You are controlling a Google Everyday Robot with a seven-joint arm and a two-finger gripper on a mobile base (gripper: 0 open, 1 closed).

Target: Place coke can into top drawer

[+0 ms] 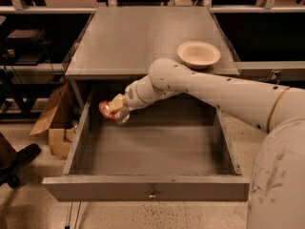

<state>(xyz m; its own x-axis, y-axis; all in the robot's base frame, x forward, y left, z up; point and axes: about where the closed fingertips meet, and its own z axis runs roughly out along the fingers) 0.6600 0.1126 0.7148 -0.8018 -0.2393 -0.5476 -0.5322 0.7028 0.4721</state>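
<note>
The coke can (109,111), red-orange with a silver end, lies on its side in my gripper (116,108), tilted, over the far left part of the open top drawer (147,191). The gripper is opening at the can, close to the drawer's left wall and just under the front edge of the cabinet top. The drawer is pulled out wide, with a small metal knob (152,193) on its grey front panel. My white arm reaches in from the right, across the drawer's back right corner.
A cream-white round bowl (198,54) sits on the grey cabinet top (143,37) at its right front. A cardboard box (54,123) lies on the floor left of the drawer. A dark shoe (16,161) shows at the lower left.
</note>
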